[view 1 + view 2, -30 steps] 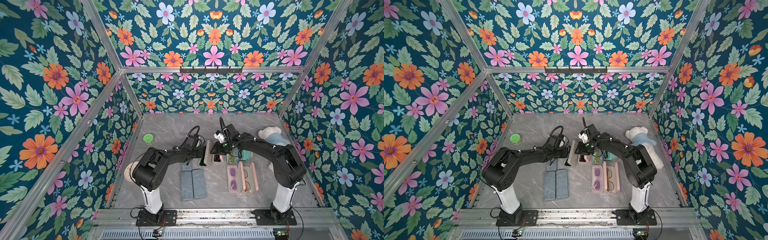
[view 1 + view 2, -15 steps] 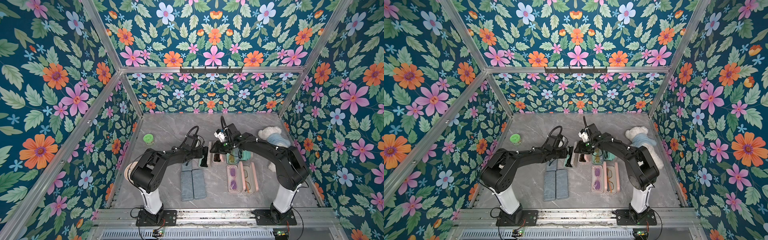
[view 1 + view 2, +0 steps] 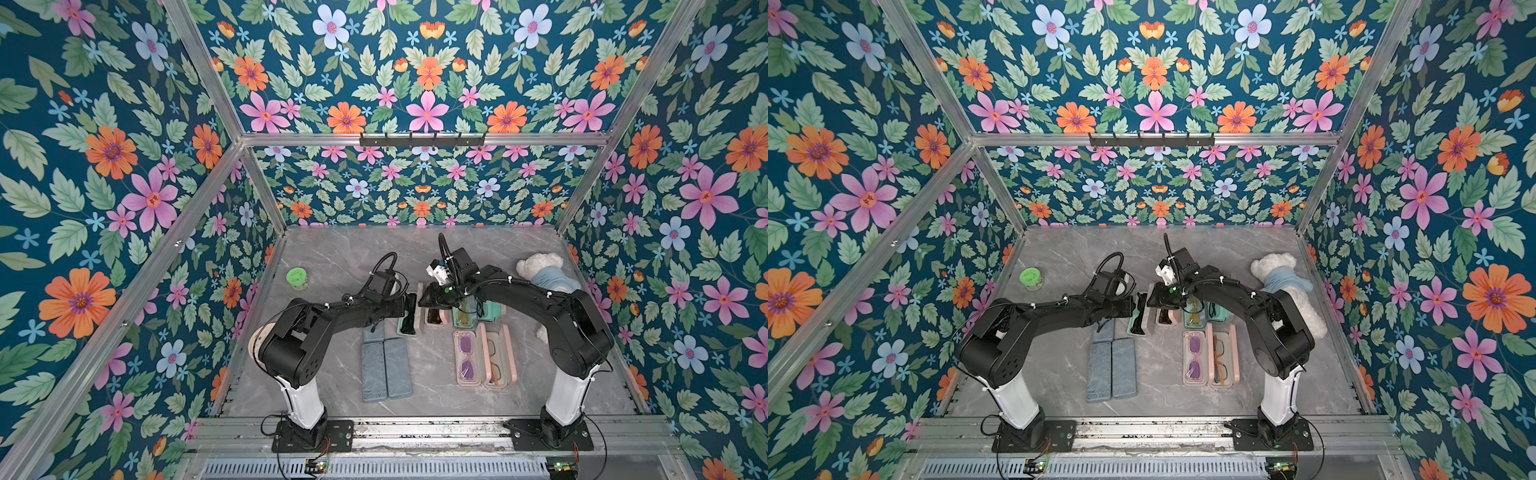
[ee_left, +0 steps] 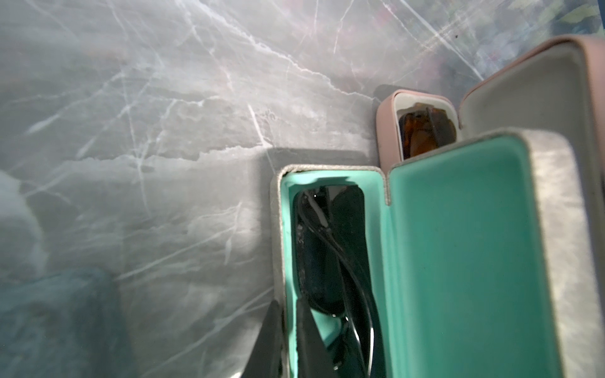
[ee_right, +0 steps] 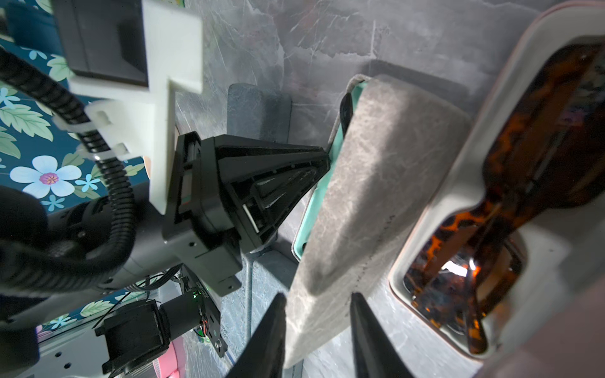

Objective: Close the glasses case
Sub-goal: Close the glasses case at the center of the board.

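Item: grey glasses case (image 4: 277, 229), teal lining, open, on the marble table (image 3: 332, 249).
Location: close against the pink case (image 4: 386, 131), on that case's left-arm side, the long sides running the same way.
Contents: black sunglasses (image 4: 327, 248), folded, lying in the base.
Lid: the lid (image 5: 376, 196) hinges on the side facing the pink case. It stands raised, roughly upright, not down on the base.
Left gripper: left gripper (image 4: 288, 304) is nipped almost together over the base's outer wall, the one turned away from the pink case. One finger is inside the teal lining and one outside.
Right gripper: right gripper (image 5: 317, 296) is part open, its fingers close to the raised lid, not clasping it.
Pink case: open, with tortoiseshell glasses (image 5: 540, 157) inside.
Nearby: blue cases (image 3: 397, 368), closed, lie past the grey case from the pink case, toward the arm bases.
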Action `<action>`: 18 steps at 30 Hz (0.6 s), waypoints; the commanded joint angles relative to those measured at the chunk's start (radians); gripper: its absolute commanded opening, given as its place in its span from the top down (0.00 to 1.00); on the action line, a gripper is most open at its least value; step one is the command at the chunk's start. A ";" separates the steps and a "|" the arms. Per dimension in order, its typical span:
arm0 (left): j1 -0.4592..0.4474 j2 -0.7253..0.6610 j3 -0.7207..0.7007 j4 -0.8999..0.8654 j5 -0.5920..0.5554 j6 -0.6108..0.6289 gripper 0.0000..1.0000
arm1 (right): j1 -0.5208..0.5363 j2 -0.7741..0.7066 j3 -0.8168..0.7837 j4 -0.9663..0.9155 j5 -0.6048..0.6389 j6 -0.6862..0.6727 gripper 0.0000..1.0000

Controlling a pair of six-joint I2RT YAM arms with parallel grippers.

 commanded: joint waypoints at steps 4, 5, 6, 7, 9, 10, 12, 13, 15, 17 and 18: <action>0.002 0.005 0.001 0.009 0.011 -0.004 0.93 | 0.004 0.025 0.022 -0.017 0.013 -0.005 0.67; 0.002 0.005 0.001 0.010 0.015 -0.004 0.93 | 0.005 0.027 0.023 -0.019 0.016 -0.005 0.67; 0.002 0.005 -0.001 0.011 0.018 -0.005 0.93 | 0.005 0.028 0.025 -0.022 0.020 -0.008 0.68; 0.002 0.005 -0.003 0.014 0.022 -0.006 0.93 | 0.006 0.029 0.027 -0.024 0.023 -0.010 0.68; 0.002 0.007 -0.003 0.018 0.032 -0.008 0.94 | 0.006 0.032 0.028 -0.028 0.027 -0.014 0.69; 0.002 0.008 -0.005 0.020 0.040 -0.010 0.94 | 0.006 0.032 0.029 -0.030 0.030 -0.017 0.69; 0.002 0.008 -0.010 0.027 0.048 -0.013 0.95 | 0.005 0.036 0.033 -0.033 0.031 -0.022 0.69; 0.002 0.009 -0.009 0.028 0.052 -0.013 0.95 | 0.006 0.038 0.036 -0.034 0.031 -0.023 0.69; 0.002 0.008 -0.011 0.031 0.058 -0.016 0.95 | 0.007 0.041 0.038 -0.039 0.032 -0.027 0.69; 0.002 0.006 -0.014 0.034 0.063 -0.016 0.95 | 0.007 0.041 0.041 -0.042 0.040 -0.033 0.69; 0.002 0.006 -0.015 0.034 0.066 -0.016 0.95 | 0.006 0.041 0.042 -0.045 0.044 -0.037 0.69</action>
